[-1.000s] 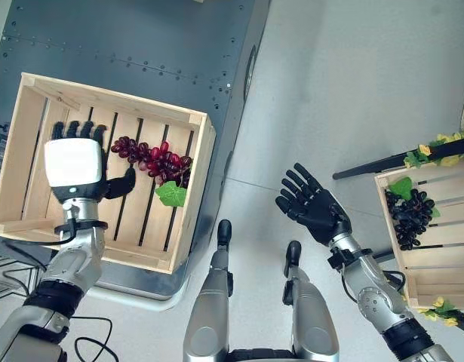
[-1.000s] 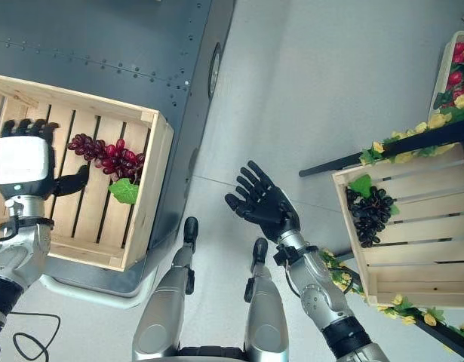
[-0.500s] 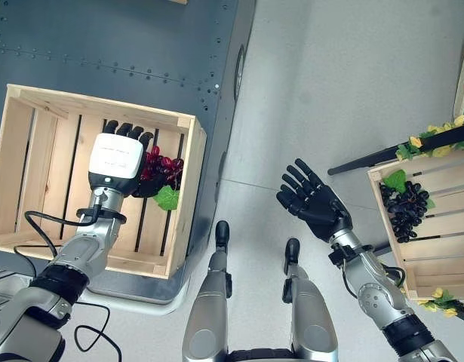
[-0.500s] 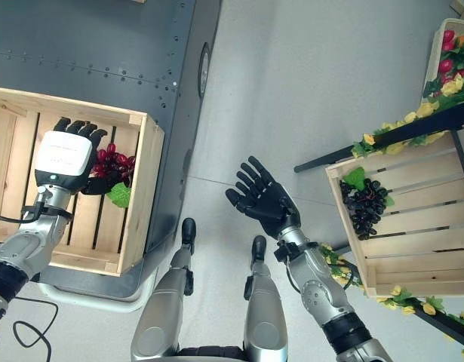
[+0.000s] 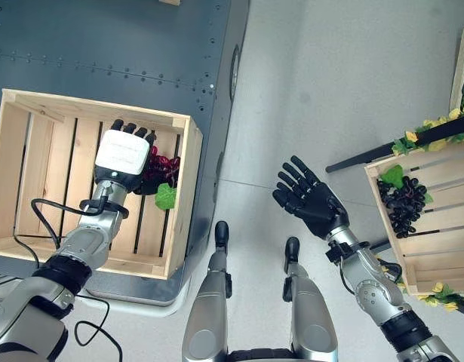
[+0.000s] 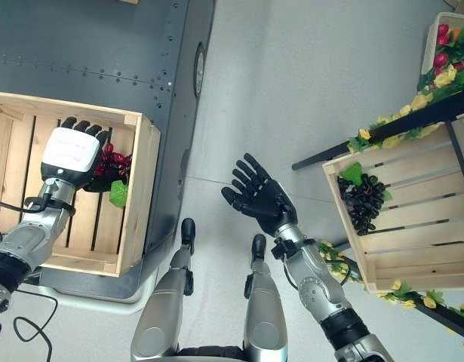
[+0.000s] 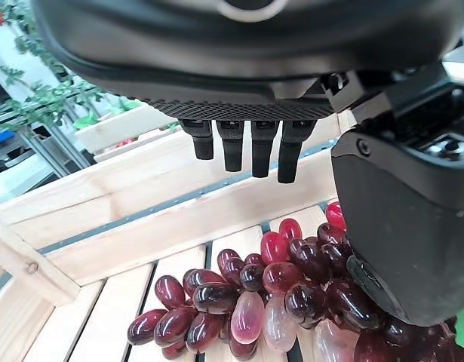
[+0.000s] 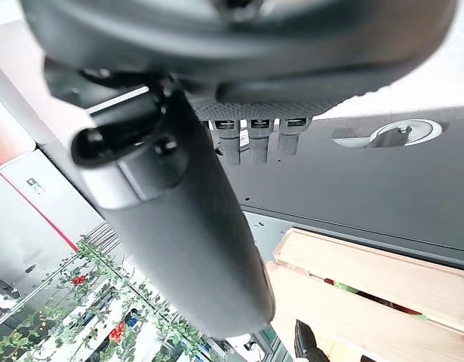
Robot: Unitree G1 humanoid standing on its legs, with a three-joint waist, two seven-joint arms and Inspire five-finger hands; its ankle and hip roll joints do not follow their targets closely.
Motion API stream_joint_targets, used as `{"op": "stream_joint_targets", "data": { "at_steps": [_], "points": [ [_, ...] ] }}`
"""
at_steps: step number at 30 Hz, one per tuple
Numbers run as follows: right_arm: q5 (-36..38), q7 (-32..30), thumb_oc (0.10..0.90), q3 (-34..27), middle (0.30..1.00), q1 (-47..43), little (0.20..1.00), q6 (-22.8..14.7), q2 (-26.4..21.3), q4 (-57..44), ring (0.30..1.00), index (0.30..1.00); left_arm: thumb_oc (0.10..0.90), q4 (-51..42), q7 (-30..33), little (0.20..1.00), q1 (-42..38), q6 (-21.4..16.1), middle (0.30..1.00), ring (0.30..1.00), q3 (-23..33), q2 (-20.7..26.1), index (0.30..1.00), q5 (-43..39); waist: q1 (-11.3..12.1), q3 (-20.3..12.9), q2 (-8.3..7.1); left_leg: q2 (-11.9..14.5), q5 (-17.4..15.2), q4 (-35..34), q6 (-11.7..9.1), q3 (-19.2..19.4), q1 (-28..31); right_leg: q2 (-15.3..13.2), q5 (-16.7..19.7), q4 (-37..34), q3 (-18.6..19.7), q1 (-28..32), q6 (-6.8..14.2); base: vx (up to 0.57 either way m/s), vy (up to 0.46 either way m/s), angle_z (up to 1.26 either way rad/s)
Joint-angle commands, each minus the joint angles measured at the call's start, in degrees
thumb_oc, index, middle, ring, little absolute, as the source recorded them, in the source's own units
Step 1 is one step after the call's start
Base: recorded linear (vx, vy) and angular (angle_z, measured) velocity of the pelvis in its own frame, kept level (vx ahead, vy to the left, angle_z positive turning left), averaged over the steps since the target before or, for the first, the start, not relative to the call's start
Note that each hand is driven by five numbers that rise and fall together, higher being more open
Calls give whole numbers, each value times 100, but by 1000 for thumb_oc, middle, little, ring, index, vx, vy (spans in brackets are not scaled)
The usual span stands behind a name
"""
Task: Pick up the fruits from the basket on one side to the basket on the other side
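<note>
Left eye view: the left hand (image 5: 123,154) is lowered into the wooden crate (image 5: 24,107) on the robot's left and sits at the left side of the bunch of red grapes (image 5: 165,167), covering only part of it; a second ago it lay further to the left in the crate, beside the bunch, and half a second ago it had already reached it. The green leaf (image 5: 166,197) of the bunch shows just beside the hand. In the left wrist view the fingers (image 7: 251,149) hang straight and spread above the grapes (image 7: 250,298), with the thumb (image 7: 397,219) down against the side of the bunch; the hand is not clamped on anything. The grapes lie on the slats of the crate floor.

The right hand (image 5: 310,202) hovers over the grey floor between the two crates, palm up, fingers spread and holding nothing, much as in the earlier frames. The second crate (image 6: 413,226) on the robot's right already holds a bunch of dark grapes (image 6: 364,200).

The shift suggests that the reach is not yet complete and that closing the fingers round the red bunch is still to come; lift and transfer are not yet begun.
</note>
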Motion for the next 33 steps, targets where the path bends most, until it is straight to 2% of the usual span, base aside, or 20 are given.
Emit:
{"op": "stream_joint_targets", "data": {
  "at_steps": [1,10,23,33],
  "points": [
    [60,237,800,-106,900,-144,900,-239,-288,-650,900,900,800,71,-238,900,-390,154,900,900,415,321,900,418,-66,-72,-55,-154,-724,577,218,354,11,186,599,215,95,-639,-375,0,0,0],
    [74,275,800,-182,900,-115,900,-171,-309,-700,900,900,800,-21,-645,900,-364,32,900,900,474,544,900,595,-34,-72,-11,-164,-733,522,226,365,95,144,598,158,15,-537,-366,0,0,0],
    [101,365,800,-343,900,96,900,-89,-324,-824,900,900,800,-305,-994,900,-81,-242,900,900,898,958,900,866,33,-72,86,-227,-791,493,243,287,310,94,534,142,-74,-293,-361,6,-2,1],
    [162,259,800,-270,900,59,900,-93,-360,-832,900,900,800,-296,-1170,900,-124,-189,900,900,794,993,900,1030,24,-72,100,-227,-797,439,252,283,362,93,557,83,-47,-262,-348,7,-1,0]
  ]
}}
